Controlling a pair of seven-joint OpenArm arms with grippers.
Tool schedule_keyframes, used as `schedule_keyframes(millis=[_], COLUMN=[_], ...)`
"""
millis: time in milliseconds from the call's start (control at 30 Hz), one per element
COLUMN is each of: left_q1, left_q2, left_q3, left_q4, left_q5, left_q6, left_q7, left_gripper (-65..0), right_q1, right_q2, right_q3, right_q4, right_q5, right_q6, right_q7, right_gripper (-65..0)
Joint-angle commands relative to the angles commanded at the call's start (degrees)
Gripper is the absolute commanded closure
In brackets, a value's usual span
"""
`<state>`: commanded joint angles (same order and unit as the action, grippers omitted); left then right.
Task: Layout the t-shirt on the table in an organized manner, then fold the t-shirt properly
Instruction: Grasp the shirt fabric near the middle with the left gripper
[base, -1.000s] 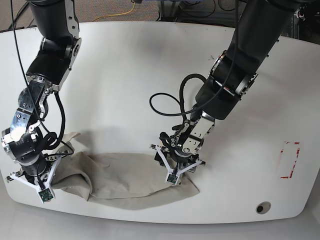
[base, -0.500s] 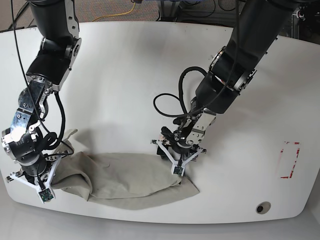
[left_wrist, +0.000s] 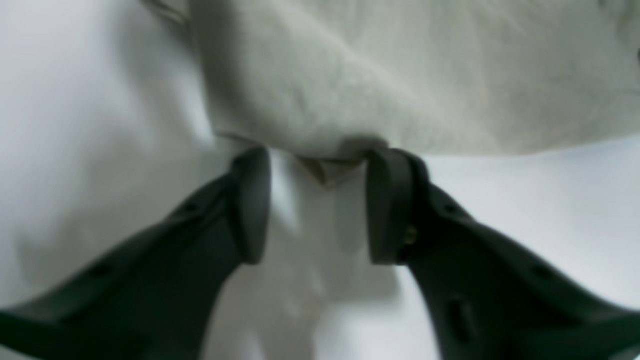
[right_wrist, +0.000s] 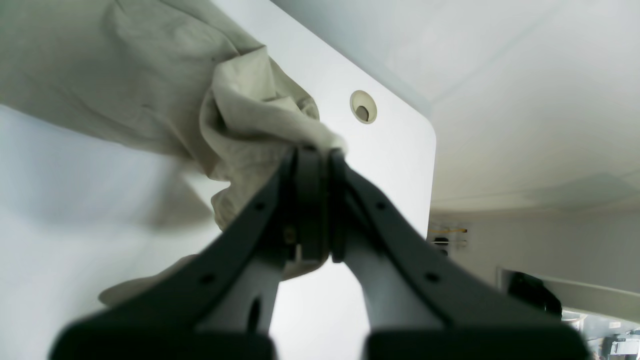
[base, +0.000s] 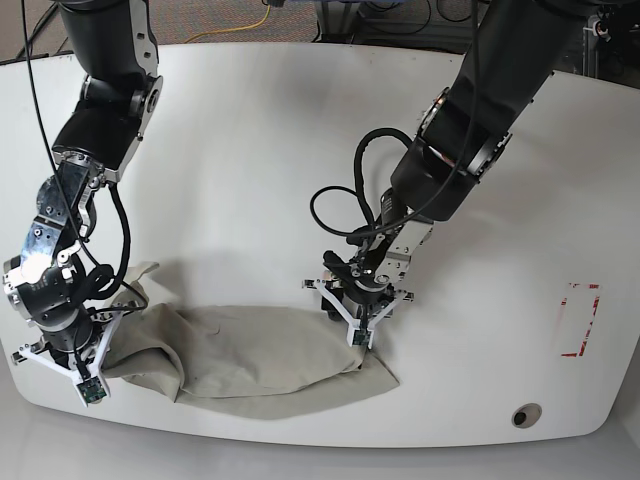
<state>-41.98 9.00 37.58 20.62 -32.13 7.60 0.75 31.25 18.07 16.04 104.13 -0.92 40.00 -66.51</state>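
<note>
Wrinkled beige cotton t-shirt (base: 255, 355) is bunched along the near edge of the glossy white table (base: 270, 150). A fold at its end is pinched in the fully closed right claw (right_wrist: 312, 160). The left claw (left_wrist: 317, 205) is held parted, straddling the cloth's edge, nothing gripped.

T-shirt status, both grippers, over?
Right gripper shut on t-shirt corner. Left gripper open, jaws straddling the shirt edge, no grip. Shirt bunched at the table front edge. Nothing in the way.
</note>
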Motion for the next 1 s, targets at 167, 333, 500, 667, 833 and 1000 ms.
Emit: schedule_keyframes(millis=[167, 333, 500, 667, 833, 1000], left_q1=[1.1, 2.1, 3.4, 5.1, 8.4, 12.7], left_q2=[0.0, 0.0, 0.0, 0.0, 0.0, -3.2], left_q3=[-0.5, -0.2, -0.3, -0.4, -0.6, -0.6], left_q4=[0.0, 0.0, 0.8, 4.3, 12.4, 25.1], left_q5=[0.1, 0.2, 0.2, 0.1, 0.0, -0.1], left_q6=[0.1, -0.1, -0.2, -0.1, 0.2, 3.3], left_q7=[-3.7, -6.2, -6.7, -7.6, -4.1, -0.4], left_gripper=[-10.7, -2.6, -2.2, -2.1, -0.7, -0.8], right_q1=[-1.2, -2.5, -3.8, -3.9, -3.9, -3.9], right_q2=[0.0, -1.3, -1.4, -1.5, -1.5, -1.2], right_q3=[-0.1, 0.0, 0.0, 0.0, 0.0, 0.0], right_q4=[2.1, 3.0, 3.0, 3.8, 3.8, 3.8], right_q5=[0.0, -0.1, -0.1, -0.1, -0.1, -0.1], right_q6=[0.00, 0.00, 0.00, 0.00, 0.00, 0.00], right_q7=[0.0, 0.0, 0.0, 0.0, 0.0, 0.0], right_gripper=[-0.3, -0.3, -0.3, -0.3, -0.3, -0.3])
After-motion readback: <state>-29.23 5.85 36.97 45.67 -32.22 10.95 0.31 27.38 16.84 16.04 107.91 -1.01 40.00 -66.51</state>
